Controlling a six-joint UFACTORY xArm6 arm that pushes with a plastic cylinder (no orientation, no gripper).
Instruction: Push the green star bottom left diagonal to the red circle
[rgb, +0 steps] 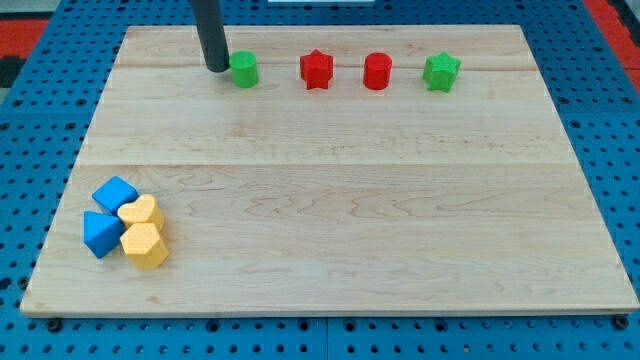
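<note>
Nearest the view's bottom sat a cluster of four blocks at the table's lower left: two yellow blocks and two blue blocks, all touching, shapes hard to make out. These lay far down and to the left of the red circle, well apart from it.

Green star: stood near the view's top, to the right of the red circle, near it but not touching, and level with it.

Red star: to the left of the red circle, same row, a like gap between them.

Green block, round-looking: further left of the red circle, beyond the red star, same row.

My tip: at the far left end of that row, just beside the green round block on its left side; contact could not be told. It stood well apart from the red circle and from the green star, with three blocks between.

No pincer on this arm, only the dark rod, so nothing was grasped or released.
</note>
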